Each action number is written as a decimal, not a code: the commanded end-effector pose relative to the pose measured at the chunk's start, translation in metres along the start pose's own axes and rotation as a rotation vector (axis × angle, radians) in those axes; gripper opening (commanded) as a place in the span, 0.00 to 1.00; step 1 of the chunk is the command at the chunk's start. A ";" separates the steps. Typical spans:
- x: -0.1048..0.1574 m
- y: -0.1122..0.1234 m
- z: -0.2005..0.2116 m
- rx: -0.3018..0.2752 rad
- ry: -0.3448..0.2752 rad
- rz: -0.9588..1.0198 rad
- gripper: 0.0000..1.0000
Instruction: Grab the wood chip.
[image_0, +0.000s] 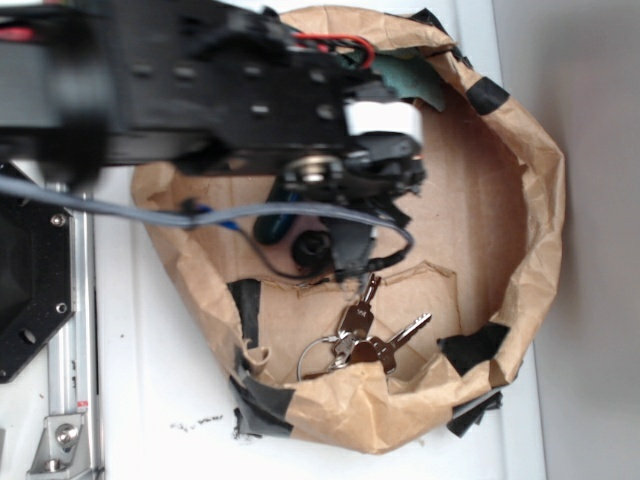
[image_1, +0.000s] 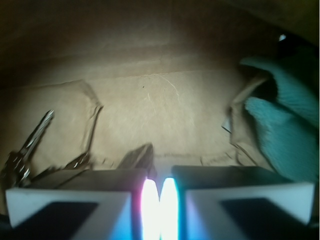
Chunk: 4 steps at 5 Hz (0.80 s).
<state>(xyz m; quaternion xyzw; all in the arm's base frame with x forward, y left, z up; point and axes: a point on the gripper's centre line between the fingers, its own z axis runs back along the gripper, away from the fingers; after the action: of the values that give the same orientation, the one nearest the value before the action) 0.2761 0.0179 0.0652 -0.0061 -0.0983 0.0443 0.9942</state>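
The robot's black gripper (image_1: 159, 192) sits clenched low inside the brown paper basket (image_0: 540, 200), with the dark wooden sliver (image_1: 139, 157) just beyond its fingertips, so gripping it seems left.

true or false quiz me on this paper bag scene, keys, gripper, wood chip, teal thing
1. The keys lie inside the brown paper bag. True.
2. The gripper is wide open. False: its pads stand close together, with only a thin bright gap between them.
3. In the wrist view the teal cloth is on the left. False: it is on the right, and the keys are on the left.
4. Black tape patches the bag. True.
5. The wood chip rests on the keys. False: it lies apart from them, by the fingertips.
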 end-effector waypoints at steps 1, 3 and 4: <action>0.014 -0.021 -0.022 -0.018 -0.019 -0.089 1.00; 0.005 -0.034 -0.028 -0.053 0.079 -0.069 1.00; 0.004 -0.038 -0.029 -0.041 0.137 -0.048 1.00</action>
<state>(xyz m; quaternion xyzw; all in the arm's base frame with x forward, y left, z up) 0.2787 -0.0170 0.0269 -0.0272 -0.0091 0.0271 0.9992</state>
